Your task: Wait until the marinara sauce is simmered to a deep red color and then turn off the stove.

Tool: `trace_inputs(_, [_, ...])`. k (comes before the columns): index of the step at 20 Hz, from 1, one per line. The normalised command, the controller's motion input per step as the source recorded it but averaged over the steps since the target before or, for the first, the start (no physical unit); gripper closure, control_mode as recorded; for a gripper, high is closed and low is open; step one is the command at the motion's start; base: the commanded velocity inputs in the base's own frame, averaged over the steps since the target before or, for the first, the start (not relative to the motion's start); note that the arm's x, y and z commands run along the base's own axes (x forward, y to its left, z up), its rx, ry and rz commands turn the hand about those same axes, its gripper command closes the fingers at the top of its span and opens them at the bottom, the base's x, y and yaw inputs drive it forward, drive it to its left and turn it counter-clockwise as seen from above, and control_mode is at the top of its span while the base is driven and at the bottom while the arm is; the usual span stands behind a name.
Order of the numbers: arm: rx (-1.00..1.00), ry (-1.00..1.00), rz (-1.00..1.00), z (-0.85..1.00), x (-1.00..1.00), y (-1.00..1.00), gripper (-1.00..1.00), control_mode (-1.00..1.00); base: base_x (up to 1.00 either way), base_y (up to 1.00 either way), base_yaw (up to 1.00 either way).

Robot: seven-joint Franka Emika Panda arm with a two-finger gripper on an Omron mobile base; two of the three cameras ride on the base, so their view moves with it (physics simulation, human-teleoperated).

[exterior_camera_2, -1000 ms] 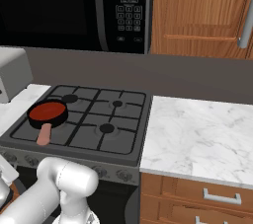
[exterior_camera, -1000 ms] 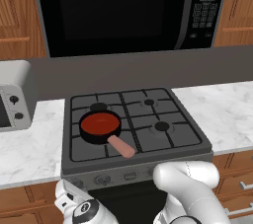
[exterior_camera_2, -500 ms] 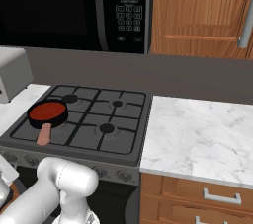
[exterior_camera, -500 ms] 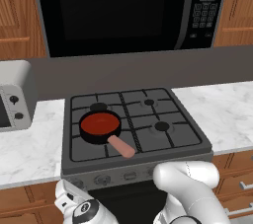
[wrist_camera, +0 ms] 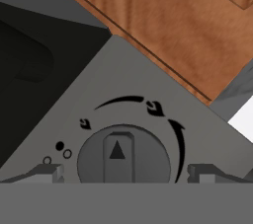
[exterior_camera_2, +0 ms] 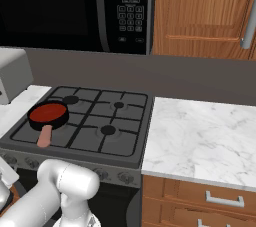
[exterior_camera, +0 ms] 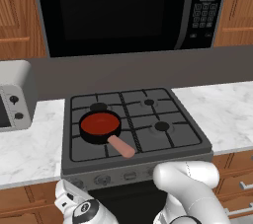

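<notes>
**Marble counter, pan on the front-left burner, gripper at a knob**

Marble counter (exterior_camera: pixel 29 146) runs along the wall under a black microwave (exterior_camera: pixel 123 8), with wood cabinets around and below. Going left to right in the left base view: a silver toaster oven (exterior_camera: pixel 12 102) stands at the far left on the counter, just beside the stove (exterior_camera: pixel 136 129). On the stove's front-left grate sits a small black pan (exterior_camera: pixel 100 128) holding the sauce (exterior_camera: pixel 100 123), a flat red disc; the pinkish handle (exterior_camera: pixel 121 146) points toward the stove's front edge and to the right. The other three burners carry nothing. Right of the stove the counter goes on, bare marble, with drawers (exterior_camera_2: pixel 225 200) beneath it in the right base view.

In the hand view the gripper (wrist_camera: pixel 121 172) is close up to the stove's front panel, at a round grey knob (wrist_camera: pixel 123 156). The knob's raised bar and black triangle mark point toward the top of that view, with curved black marks arcing around it. One fingertip (wrist_camera: pixel 44 172) sits just left of the knob and the other just right, spread apart with the knob between them; whether they touch it cannot be told.
</notes>
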Motion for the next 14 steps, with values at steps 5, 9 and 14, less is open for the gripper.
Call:
trace_inputs(5, [0.0,0.0,0.0,0.0,0.0,0.0,-1.0,-1.0,0.0,0.0,0.0])
trace_inputs(9, [0.0,0.0,0.0,0.0,0.0,0.0,-1.0,-1.0,0.0,0.0,0.0])
trace_inputs(14, [0.0,0.0,0.0,0.0,0.0,0.0,-1.0,-1.0,0.0,0.0,0.0])
